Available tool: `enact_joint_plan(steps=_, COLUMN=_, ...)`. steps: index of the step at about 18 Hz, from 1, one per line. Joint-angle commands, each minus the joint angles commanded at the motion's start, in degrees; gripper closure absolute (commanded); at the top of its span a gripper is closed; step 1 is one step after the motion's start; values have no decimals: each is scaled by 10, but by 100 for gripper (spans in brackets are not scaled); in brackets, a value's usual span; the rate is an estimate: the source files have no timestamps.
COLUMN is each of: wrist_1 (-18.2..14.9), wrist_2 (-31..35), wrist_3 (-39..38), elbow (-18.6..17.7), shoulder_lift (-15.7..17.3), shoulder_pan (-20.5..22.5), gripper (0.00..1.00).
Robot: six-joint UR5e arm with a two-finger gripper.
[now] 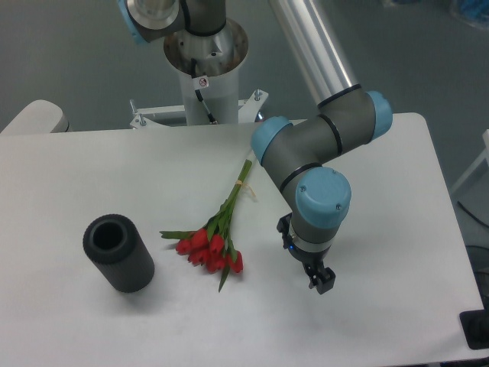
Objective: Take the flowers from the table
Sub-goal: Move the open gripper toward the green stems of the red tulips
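Lowest in view, the gripper (322,281) is seen pointing down over the table (69,199), right of the flowers (216,232) and apart from them; whether its jaws are parted cannot be told. The flowers are laid flat mid-table (red buds toward the camera). A black ribbed cylinder (118,253) is standing farther left.

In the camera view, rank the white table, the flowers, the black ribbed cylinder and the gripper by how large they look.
1. The table, by far.
2 and 3. The flowers and the black ribbed cylinder: too close to rank. The bunch is longer but thin, the cylinder bulkier.
4. The gripper, smallest, though it is partly hidden by the wrist.
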Motion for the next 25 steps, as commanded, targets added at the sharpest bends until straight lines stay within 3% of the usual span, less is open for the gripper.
enact_joint_plan(steps=9, wrist_1=-2, wrist_2=-6, wrist_3=-14, elbow=-14, shoulder_lift=7, shoulder_pan=-6, gripper=0)
enact_joint_plan(steps=13, wrist_1=1, wrist_2=-25, wrist_3=-62, elbow=-32, shoulder_lift=18, shoulder_pan=-11, gripper=0)
enact_joint_plan(steps=16, wrist_1=3, wrist_2=-52, wrist_3=-63, elbow=-62, shoulder_lift=44, shoulder_pan=-5, gripper=0)
enact_joint_plan(steps=20, wrist_1=14, wrist_2=-55, wrist_3=-63, elbow=-153, shoulder_lift=99, shoulder_pan=-2, gripper=0)
enact_joint_plan(steps=25, wrist_1=17, wrist_2=-52, wrist_3=-73, elbow=-236, shoulder_lift=159, shoulder_pan=-6, gripper=0)
